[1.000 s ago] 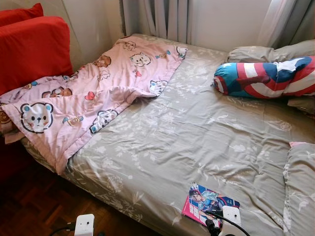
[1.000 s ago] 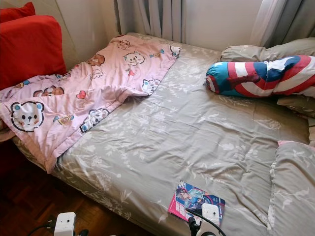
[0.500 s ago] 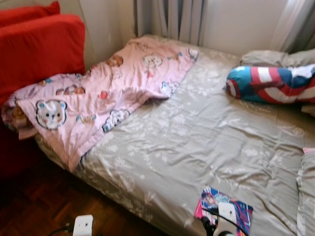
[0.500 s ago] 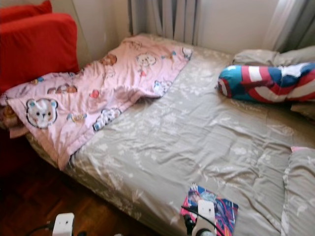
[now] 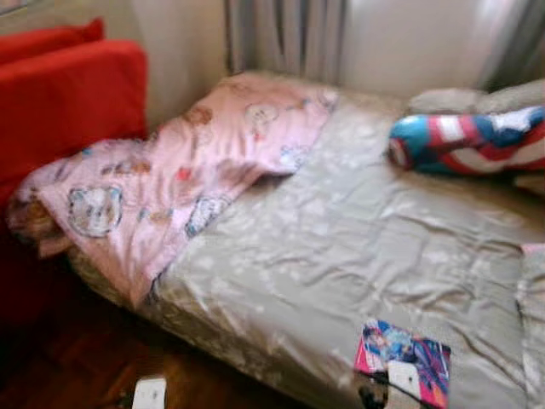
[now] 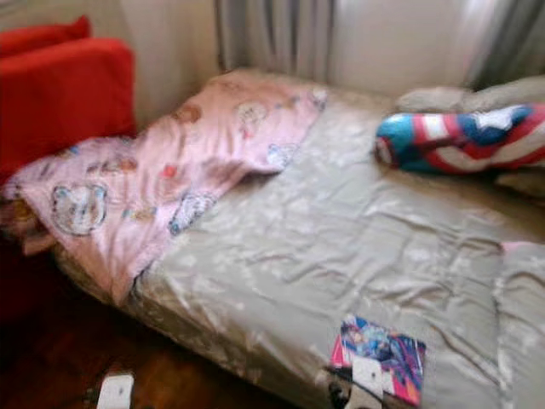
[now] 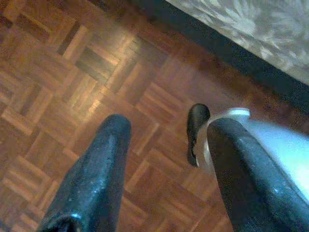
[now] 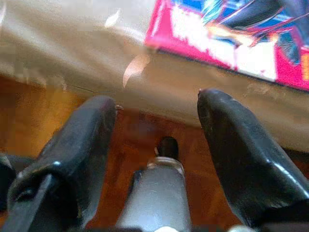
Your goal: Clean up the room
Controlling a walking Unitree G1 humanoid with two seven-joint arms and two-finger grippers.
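Note:
A pink comic book [image 5: 404, 368] with a bright cover lies near the front edge of the bed [image 5: 341, 256], and its lower edge shows as the comic book [image 8: 231, 29] in the right wrist view. My right gripper [image 8: 157, 113] hangs open just off the bed's front edge, higher than the bed top and near the book, with nothing between its fingers. My left gripper [image 7: 166, 137] is open over the parquet floor [image 7: 63, 96] beside the bed. A pink bear-print blanket [image 5: 170, 170] lies rumpled across the bed's left end. A red, white and blue bolster [image 5: 468, 141] rests at the head.
A red sofa [image 5: 68, 102] stands close to the bed's left end. Curtains [image 5: 281, 34] hang behind the bed. Grey pillows [image 5: 477, 98] lie behind the bolster. A folded grey duvet [image 5: 532, 324] covers the right edge. Dark wooden floor [image 5: 85, 366] runs in front.
The whole picture has shifted right and down and blurred, so the camera has moved. The book now sits further right in the frame. Nothing on the bed has moved.

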